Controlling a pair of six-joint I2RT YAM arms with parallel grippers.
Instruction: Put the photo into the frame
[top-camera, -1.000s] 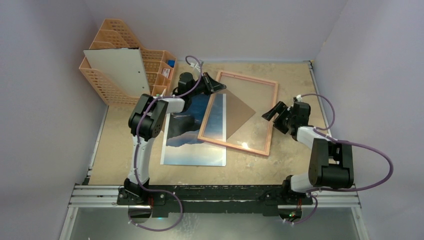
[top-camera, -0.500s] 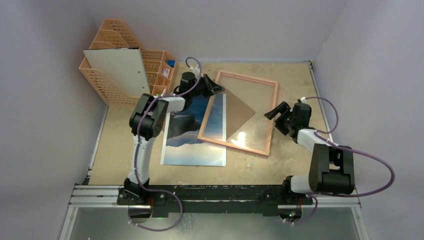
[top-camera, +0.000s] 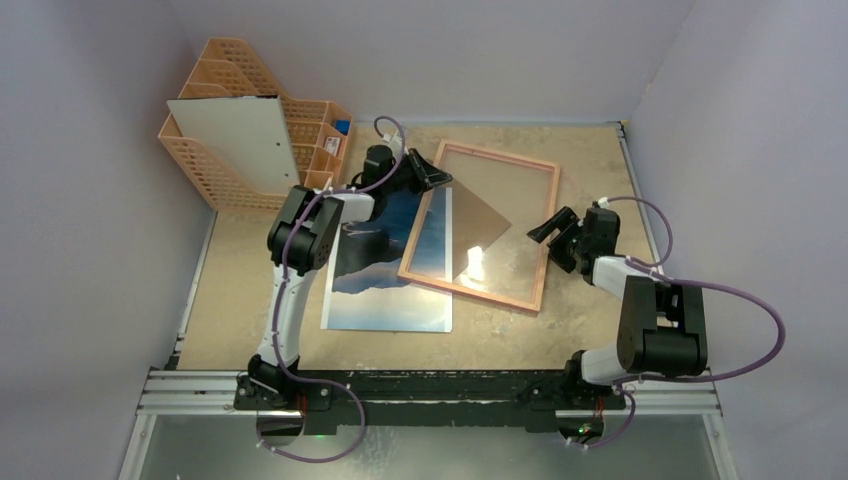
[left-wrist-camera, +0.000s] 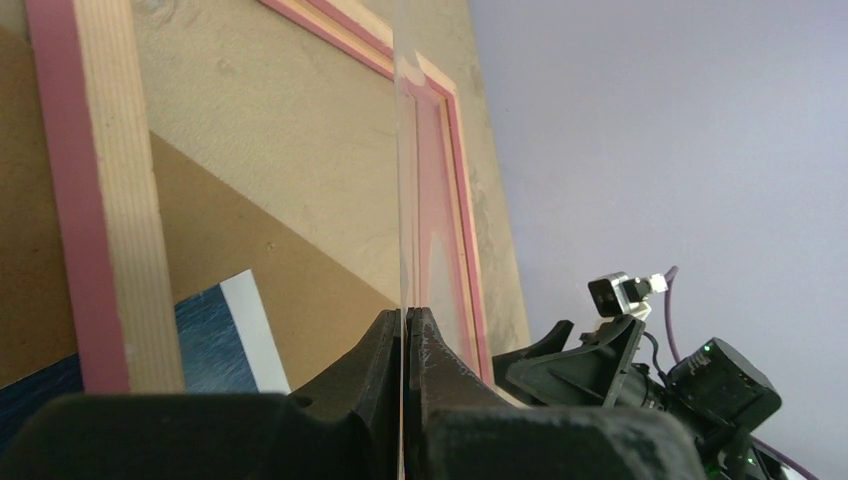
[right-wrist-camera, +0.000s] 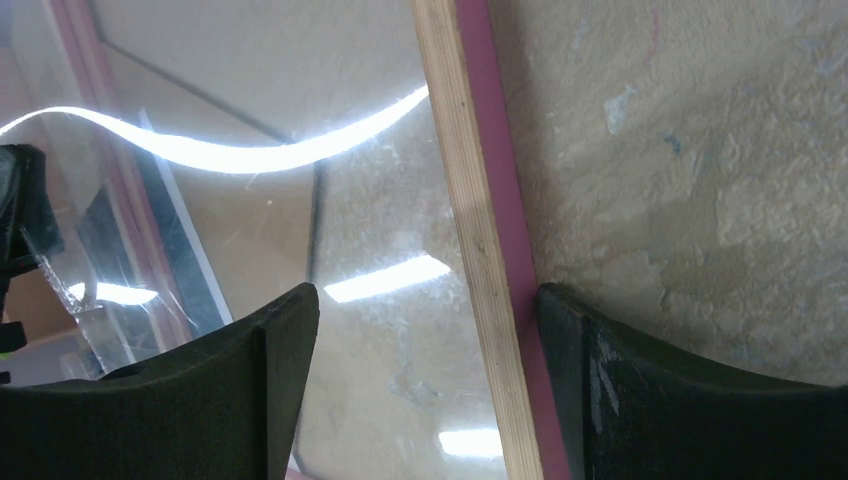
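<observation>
Well, slim pink wood-edged rect frame; glossy clear sheet.

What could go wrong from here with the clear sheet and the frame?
1. The left fingers pinch the clear sheet only at its thin edge, so it may slip out or bend.
2. The right fingers are open astride the right edge of the frame; a push there could slide the frame.
3. The frame lies over part of the photo, so a sliding frame might drag or scuff it.
</observation>
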